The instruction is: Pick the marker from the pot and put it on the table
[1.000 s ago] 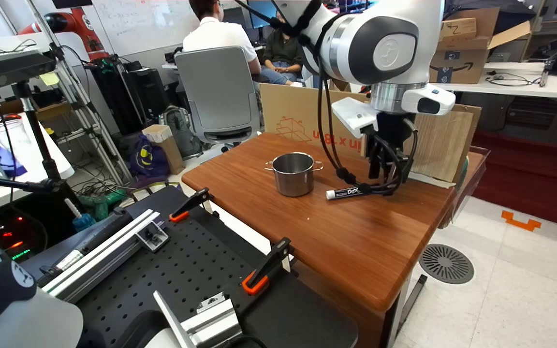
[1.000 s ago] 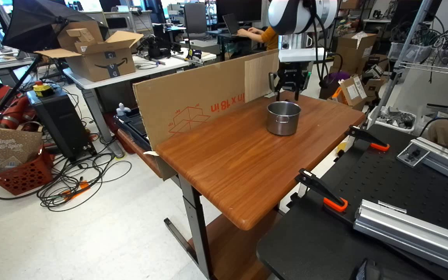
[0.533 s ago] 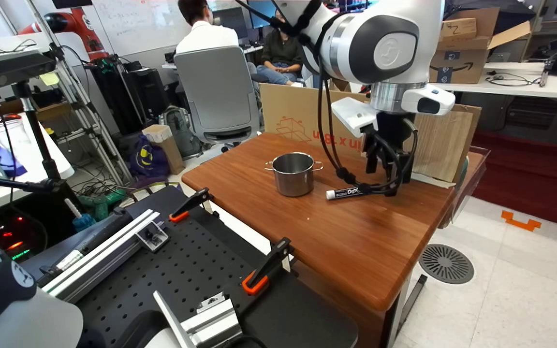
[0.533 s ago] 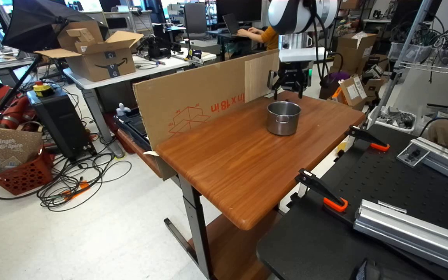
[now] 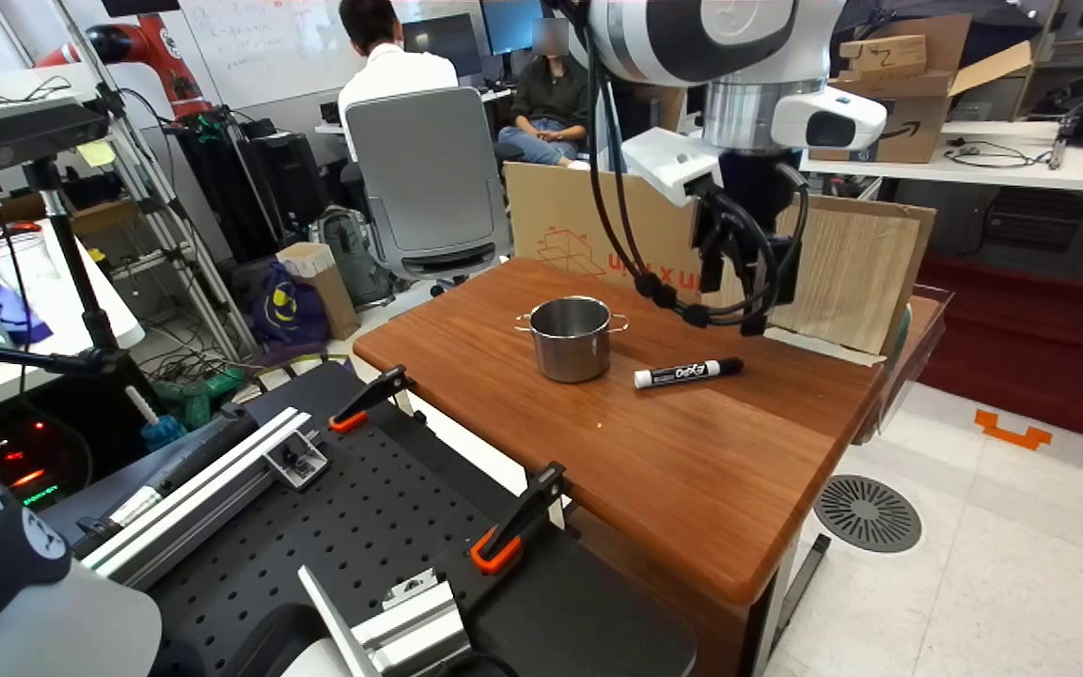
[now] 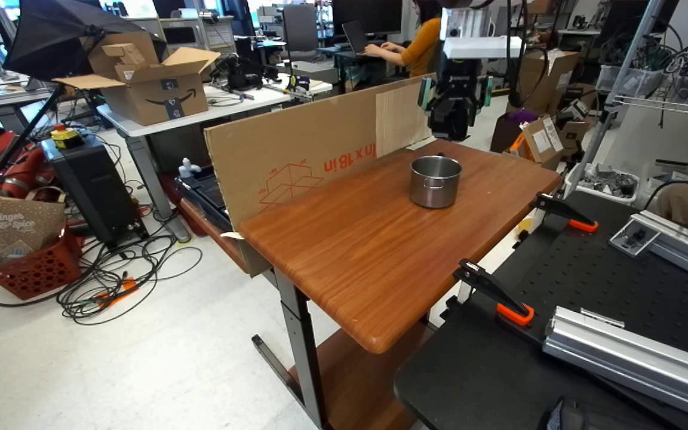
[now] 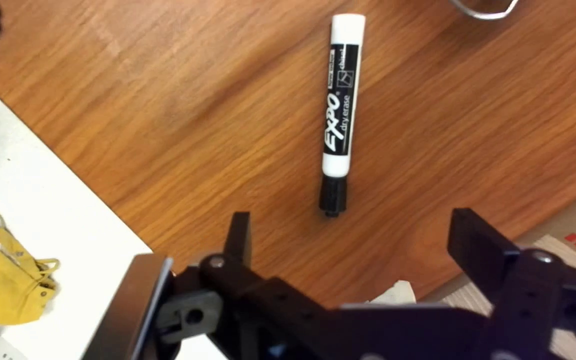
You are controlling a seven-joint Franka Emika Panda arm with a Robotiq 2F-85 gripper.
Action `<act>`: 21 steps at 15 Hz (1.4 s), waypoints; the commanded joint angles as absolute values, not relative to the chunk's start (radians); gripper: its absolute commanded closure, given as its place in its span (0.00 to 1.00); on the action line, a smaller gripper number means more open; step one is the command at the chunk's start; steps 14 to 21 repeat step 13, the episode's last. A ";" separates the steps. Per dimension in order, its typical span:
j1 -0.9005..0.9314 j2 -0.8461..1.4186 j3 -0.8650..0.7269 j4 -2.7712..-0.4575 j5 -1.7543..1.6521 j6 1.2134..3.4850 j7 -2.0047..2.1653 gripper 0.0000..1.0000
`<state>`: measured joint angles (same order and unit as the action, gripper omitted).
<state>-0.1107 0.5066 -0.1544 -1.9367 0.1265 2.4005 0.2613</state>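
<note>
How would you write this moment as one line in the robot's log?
marker: lying on table, outside pot | pot: upright, apart from marker | gripper: open, empty, above table | task: looks done

A robotics lab: a red robot arm (image 5: pixel 165 61), a whiteboard (image 5: pixel 297 70) with faint marks (image 5: pixel 239 36), probably handwriting, monitors (image 5: pixel 445 44), a studio softbox (image 6: pixel 51 51), a perforated black workbench (image 5: pixel 391 489) with orange-tipped clamps (image 5: pixel 523 512).

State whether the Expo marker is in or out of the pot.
Out: in an exterior view, the Expo dry-erase marker lies on the wooden table, apart from the steel pot.
</note>
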 commanded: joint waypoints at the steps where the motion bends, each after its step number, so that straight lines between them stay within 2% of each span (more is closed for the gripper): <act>1: -0.113 0.474 -0.151 -1.962 0.125 2.400 0.257 0.00; 21: -0.112 0.443 -0.149 -2.009 0.125 2.425 0.247 0.00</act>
